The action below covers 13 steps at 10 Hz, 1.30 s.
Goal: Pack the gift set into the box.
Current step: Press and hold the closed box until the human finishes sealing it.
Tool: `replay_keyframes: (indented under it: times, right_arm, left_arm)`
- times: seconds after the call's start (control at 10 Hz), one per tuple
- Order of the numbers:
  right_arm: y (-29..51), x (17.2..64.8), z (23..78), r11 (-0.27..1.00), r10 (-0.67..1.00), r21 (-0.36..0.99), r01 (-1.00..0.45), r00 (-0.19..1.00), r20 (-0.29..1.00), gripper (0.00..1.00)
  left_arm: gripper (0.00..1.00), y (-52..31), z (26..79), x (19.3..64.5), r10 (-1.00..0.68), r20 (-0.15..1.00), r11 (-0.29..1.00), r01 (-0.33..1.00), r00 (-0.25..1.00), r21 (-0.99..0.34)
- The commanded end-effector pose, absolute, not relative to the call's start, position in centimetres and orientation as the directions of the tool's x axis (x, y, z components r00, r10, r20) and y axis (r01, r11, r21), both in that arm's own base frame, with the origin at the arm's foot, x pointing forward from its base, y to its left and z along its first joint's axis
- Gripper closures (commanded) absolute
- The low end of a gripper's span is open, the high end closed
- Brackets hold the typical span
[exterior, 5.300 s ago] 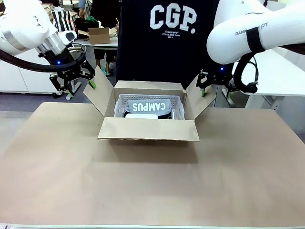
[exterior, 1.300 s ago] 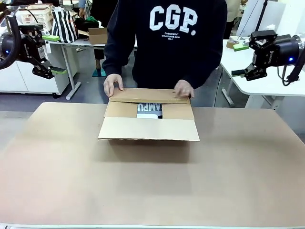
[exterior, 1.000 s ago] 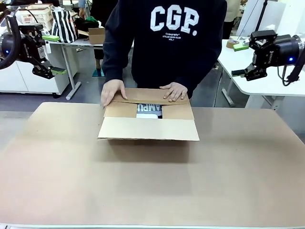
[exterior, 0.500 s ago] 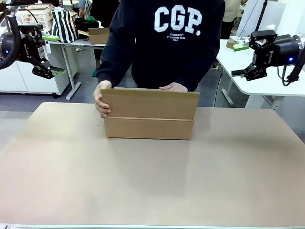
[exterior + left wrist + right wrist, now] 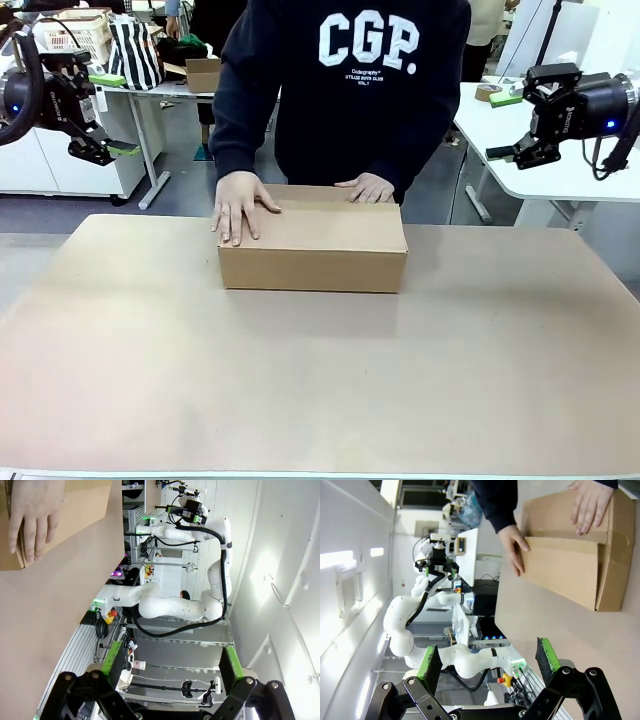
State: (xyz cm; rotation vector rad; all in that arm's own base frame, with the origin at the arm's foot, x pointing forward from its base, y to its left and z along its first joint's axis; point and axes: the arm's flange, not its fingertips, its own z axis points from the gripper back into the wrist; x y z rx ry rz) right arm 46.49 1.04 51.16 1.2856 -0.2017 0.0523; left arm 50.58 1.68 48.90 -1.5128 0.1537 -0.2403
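Box (image 5: 312,245) well apart from both grippers. Left gripper (image 5: 172,665): jaws spread wide, green pads bare, nothing between. Right gripper (image 5: 487,662): likewise agape and empty. Farther out, at the far middle of the tan table (image 5: 320,400): one box, brown corrugated, flaps folded shut, top flat, sides plain. Two of a person's hands flat on the lid: one hand (image 5: 238,205) at the end toward the robot's left, the other hand (image 5: 368,187) on the far edge.
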Motion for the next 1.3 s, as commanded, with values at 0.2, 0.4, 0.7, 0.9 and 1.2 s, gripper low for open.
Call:
replay_keyframes:
  times: [0.2,0.4,0.7,0.9,1.2]
  right_arm:
    - [1.13,46.55,51.37,0.265,-0.077,0.952,-0.153,0.981,0.179,0.0]
    - [1.13,46.55,51.37,0.265,-0.077,0.952,-0.153,0.981,0.179,0.0]
    - [1.13,46.55,51.37,0.265,-0.077,0.952,-0.153,0.981,0.179,0.0]
    - [1.13,46.55,51.37,0.265,-0.077,0.952,-0.153,0.981,0.179,0.0]
    - [1.13,46.55,51.37,0.265,-0.077,0.952,-0.153,0.981,0.179,0.0]
  left_arm:
    - [0.0,1.66,48.97,50.16,-0.244,0.066,0.015,0.072,0.967,-0.997]
    - [0.0,1.66,48.97,50.16,-0.244,0.066,0.015,0.072,0.967,-0.997]
    - [0.0,1.66,48.97,50.16,-0.244,0.066,0.015,0.072,0.967,-0.997]
    - [0.0,1.66,48.97,50.16,-0.244,0.066,0.015,0.072,0.967,-0.997]
    - [0.0,1.66,48.97,50.16,-0.244,0.066,0.015,0.072,0.967,-0.997]
